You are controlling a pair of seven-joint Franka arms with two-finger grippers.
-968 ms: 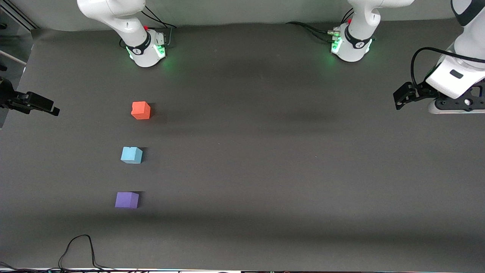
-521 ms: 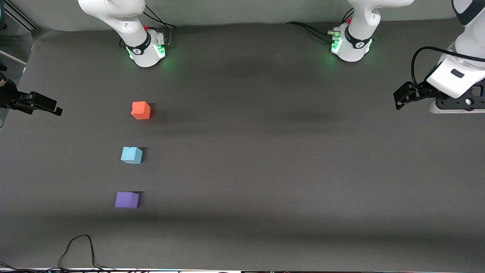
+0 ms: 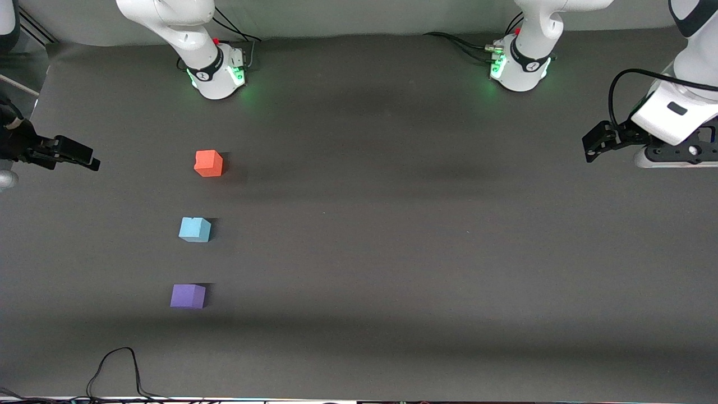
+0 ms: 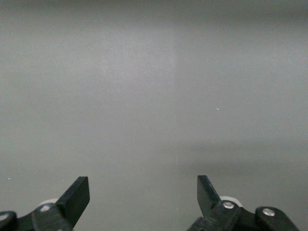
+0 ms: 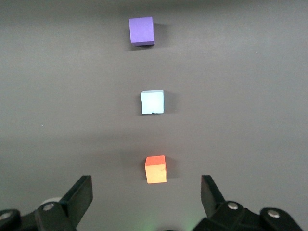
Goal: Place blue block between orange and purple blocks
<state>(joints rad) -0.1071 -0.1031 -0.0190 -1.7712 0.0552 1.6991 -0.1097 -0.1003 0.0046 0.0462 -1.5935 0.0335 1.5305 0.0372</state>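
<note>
The blue block (image 3: 194,229) sits on the dark table in a row with the orange block (image 3: 208,163) and the purple block (image 3: 188,295). It lies between them, apart from both; the orange one is farthest from the front camera. My right gripper (image 3: 17,147) is up in the air at the right arm's end of the table, open and empty. Its wrist view (image 5: 147,185) shows the orange (image 5: 156,169), blue (image 5: 152,102) and purple (image 5: 142,31) blocks in line. My left gripper (image 3: 681,152) waits at the left arm's end, open and empty (image 4: 143,185).
The two arm bases (image 3: 216,73) (image 3: 521,67) stand at the table's back edge with green lights. A black cable (image 3: 118,367) loops on the table near the front edge, closer to the front camera than the purple block.
My right gripper has moved a little way in from the table's end toward the row of blocks. The blocks and the left arm have not moved.
</note>
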